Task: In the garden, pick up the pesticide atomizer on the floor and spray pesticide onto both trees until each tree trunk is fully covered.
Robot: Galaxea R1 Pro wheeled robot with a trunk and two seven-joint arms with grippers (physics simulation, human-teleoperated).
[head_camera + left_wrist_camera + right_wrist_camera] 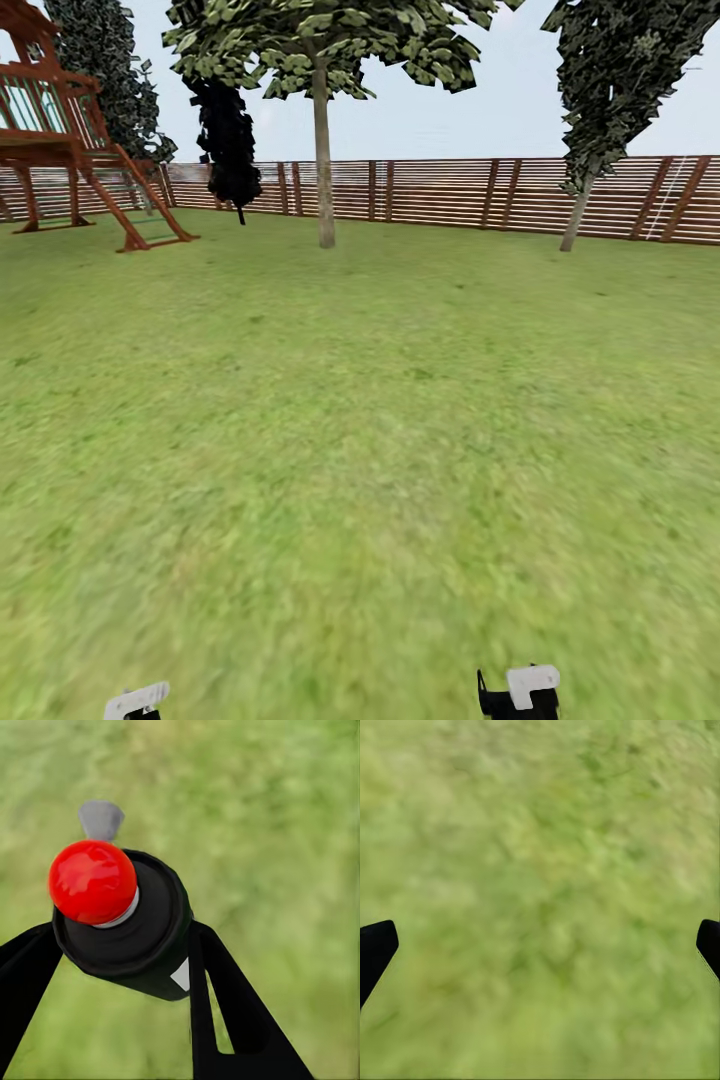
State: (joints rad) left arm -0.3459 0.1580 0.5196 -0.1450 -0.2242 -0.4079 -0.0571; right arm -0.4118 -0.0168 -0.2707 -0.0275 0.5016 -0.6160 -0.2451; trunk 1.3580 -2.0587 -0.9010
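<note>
The pesticide atomizer (142, 937) is a black canister with a red ball top (92, 881) and a grey nozzle (100, 818). My left gripper (120, 949) is shut on it, one black finger on each side, above the grass. In the head view the left gripper (137, 702) peeks in at the bottom edge. A pale-trunked tree (323, 170) stands ahead by the fence, and a leaning tree (577, 212) stands to the right. Over bare grass, my right gripper (540, 952) is open and holds nothing; its wrist (520, 690) shows low in the head view.
Lawn (360, 450) stretches from me to the trees. A wooden slat fence (450, 195) closes the far side. A wooden play set (70, 150) stands at the far left, with a dark tree (228, 140) beside it.
</note>
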